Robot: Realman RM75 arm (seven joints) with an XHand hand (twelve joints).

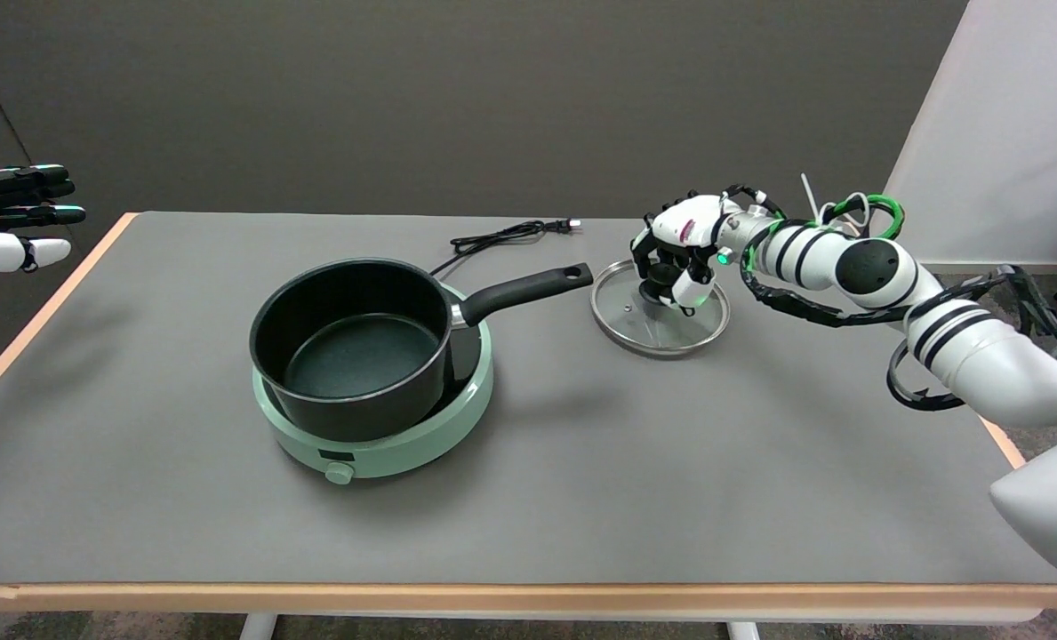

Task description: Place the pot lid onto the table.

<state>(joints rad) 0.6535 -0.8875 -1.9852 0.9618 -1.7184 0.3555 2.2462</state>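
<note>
- Right hand (681, 253), frame's upper right, fingers curled around the knob of the lid (660, 311).
- Lid lies flat directly beneath it on the tabletop (581, 462), right of the pot (355, 342).

Right arm (884, 284) reaches in from lower right, white segments with black bands, extended up and left across the frame. Black and green cables loop around forearm and wrist; small green light lit at wrist. Right hand (679, 253) sits at the arm's end, back of hand up, palm down. Fingers (693, 286) curled downward and bunched under the palm, tips pointing down. Whether they clamp anything cannot be told from this angle. Left hand (12, 218) at upper left edge, held in the air, fingers straight and pointing right, stacked roughly parallel.
</note>
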